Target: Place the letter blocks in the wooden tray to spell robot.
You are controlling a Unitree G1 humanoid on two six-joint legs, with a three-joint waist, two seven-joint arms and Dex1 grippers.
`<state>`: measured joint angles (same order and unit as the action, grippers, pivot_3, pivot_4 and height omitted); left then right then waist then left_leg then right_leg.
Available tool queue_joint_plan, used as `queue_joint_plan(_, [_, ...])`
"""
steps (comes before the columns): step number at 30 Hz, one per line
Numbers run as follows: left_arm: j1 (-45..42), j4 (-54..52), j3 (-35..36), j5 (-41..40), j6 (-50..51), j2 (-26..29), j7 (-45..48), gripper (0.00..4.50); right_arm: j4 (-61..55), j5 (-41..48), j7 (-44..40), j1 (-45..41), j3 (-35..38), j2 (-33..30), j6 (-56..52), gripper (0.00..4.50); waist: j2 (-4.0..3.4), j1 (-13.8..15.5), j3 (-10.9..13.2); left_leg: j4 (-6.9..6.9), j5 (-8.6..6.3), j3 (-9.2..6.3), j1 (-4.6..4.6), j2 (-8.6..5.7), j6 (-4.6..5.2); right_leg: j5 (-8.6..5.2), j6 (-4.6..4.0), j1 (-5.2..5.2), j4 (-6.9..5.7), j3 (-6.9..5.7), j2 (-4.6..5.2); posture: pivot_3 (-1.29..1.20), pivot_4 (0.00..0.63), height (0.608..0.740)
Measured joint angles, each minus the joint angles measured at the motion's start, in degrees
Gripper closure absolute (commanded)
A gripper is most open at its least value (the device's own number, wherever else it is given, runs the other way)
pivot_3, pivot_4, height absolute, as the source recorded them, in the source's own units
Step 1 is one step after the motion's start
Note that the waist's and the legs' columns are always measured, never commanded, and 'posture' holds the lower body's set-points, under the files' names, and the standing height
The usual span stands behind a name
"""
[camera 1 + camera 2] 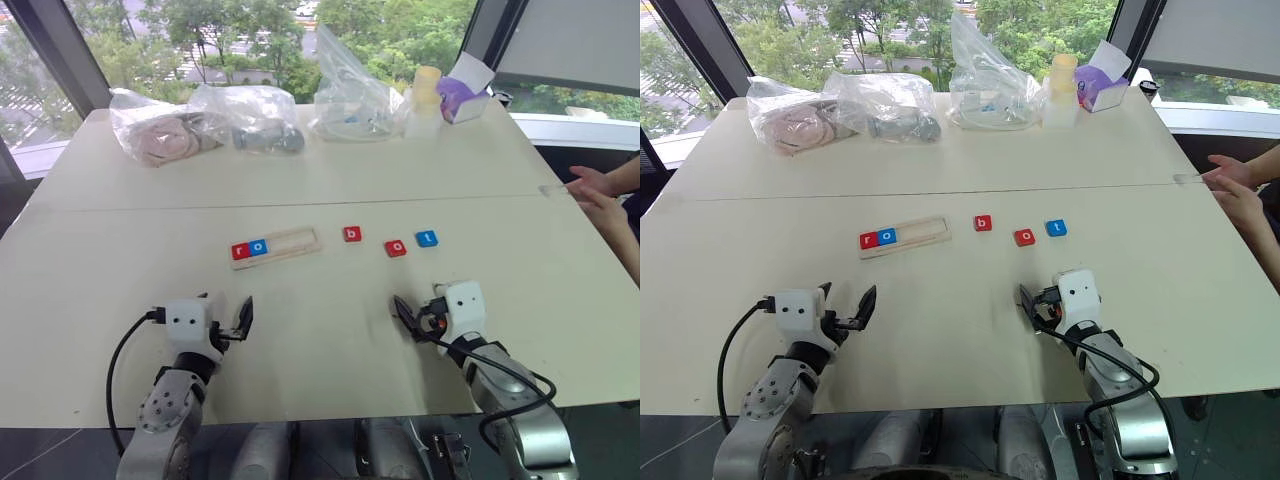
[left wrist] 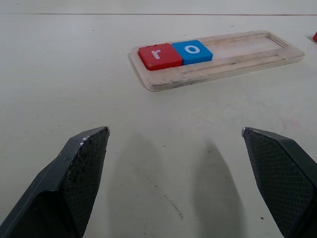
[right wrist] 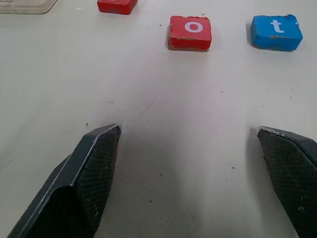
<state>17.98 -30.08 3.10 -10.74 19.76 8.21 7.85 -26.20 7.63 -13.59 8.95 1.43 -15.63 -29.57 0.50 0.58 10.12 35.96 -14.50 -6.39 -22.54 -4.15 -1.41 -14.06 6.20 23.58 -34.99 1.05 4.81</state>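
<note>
In wooden tray point(image 1: 292, 244): flat square r, o | both fingers wide, empty

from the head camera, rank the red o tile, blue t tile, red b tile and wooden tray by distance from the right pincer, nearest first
1. Red o tile, just ahead of the right pincer.
2. Blue t tile, ahead, slightly to its right.
3. Red b tile, ahead and to its left.
4. Wooden tray, farthest left.
</note>
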Motion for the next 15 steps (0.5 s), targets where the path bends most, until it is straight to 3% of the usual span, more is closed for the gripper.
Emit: queue_joint_plan(15, [1.98,3.32,2.40,-0.17,-4.95,0.04,1.34,0.00,0.48,-0.09,1.70,-0.57,-1.03,2.24,0.05,0.04,0.02,-0.29,0.00,0.02,0.00,0.02,0.01,0.01,0.00,0.01,0.00,0.00,0.00,0.01,0.00,0.00,0.150,0.740])
